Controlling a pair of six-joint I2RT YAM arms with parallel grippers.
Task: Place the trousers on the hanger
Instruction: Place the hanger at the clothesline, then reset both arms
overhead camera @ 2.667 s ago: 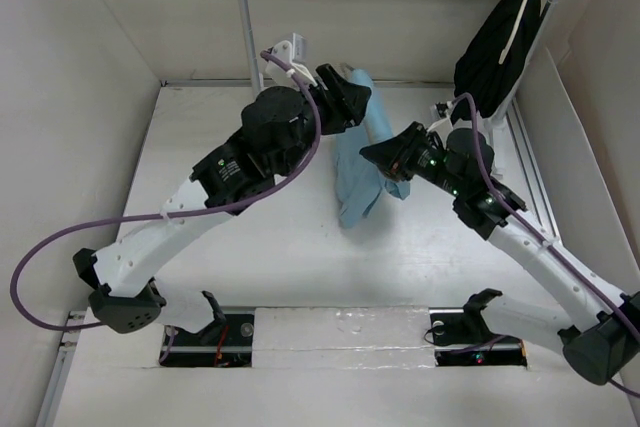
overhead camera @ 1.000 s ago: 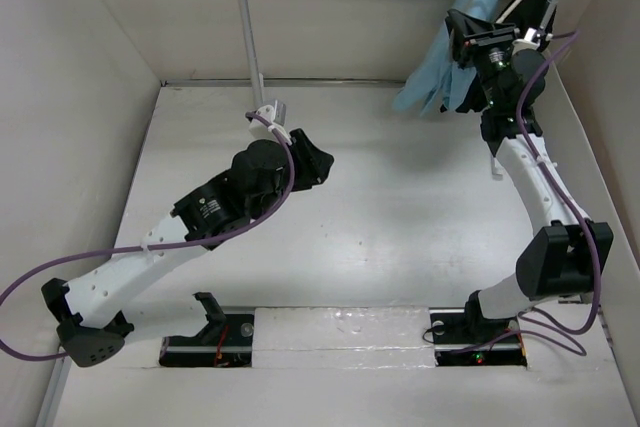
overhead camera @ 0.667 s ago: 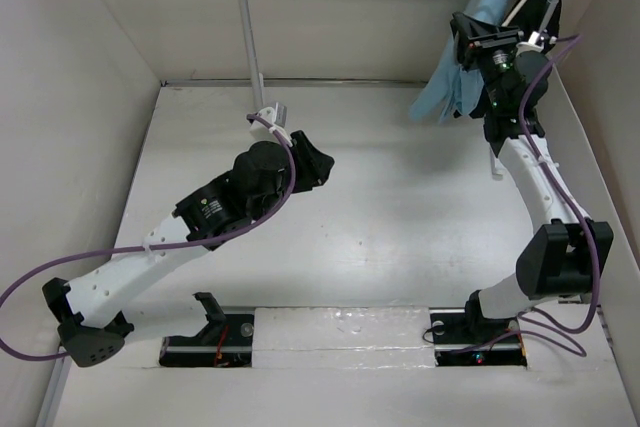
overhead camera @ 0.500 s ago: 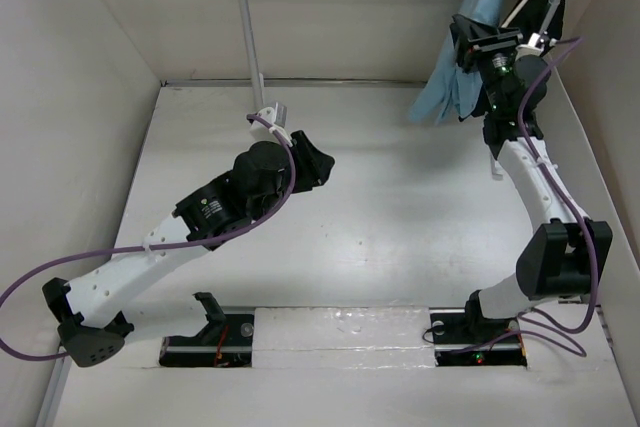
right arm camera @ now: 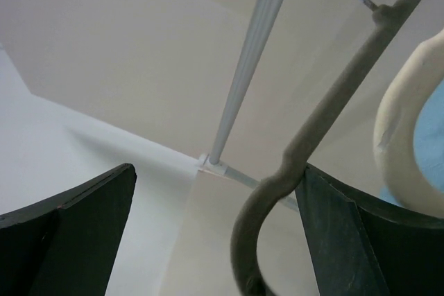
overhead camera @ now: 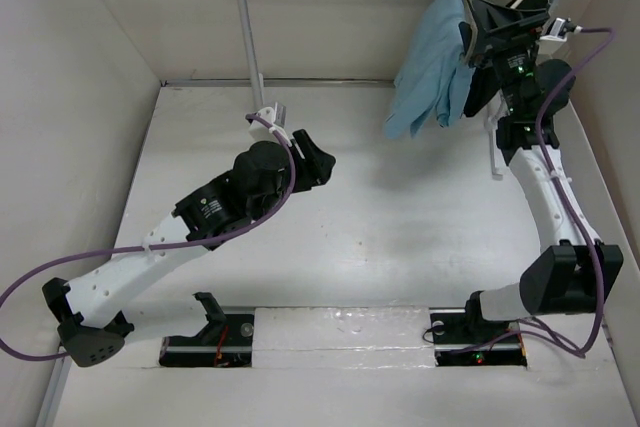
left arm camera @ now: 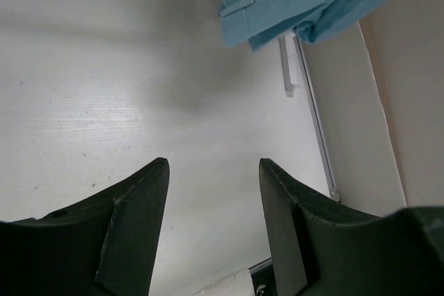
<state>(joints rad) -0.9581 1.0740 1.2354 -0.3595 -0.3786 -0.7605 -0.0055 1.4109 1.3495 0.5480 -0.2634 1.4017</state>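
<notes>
1. Hanging from the rail at upper right, the trousers have left the bench and now drape wider than a second ago.
2. We judge the hanger loaded and hooked, so the task is nearly done.
3. Right end effector: fingers spread wide, gripping nothing, with the hanger passing between them.
4. Left end effector: parted and empty, above the bench.

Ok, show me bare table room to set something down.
Widest bare patch: the middle of the white table, between the black-and-white left arm and right arm. Also the far-left corner beside the metal rack post. Crowded: far right, under the hanging light blue trousers.
</notes>
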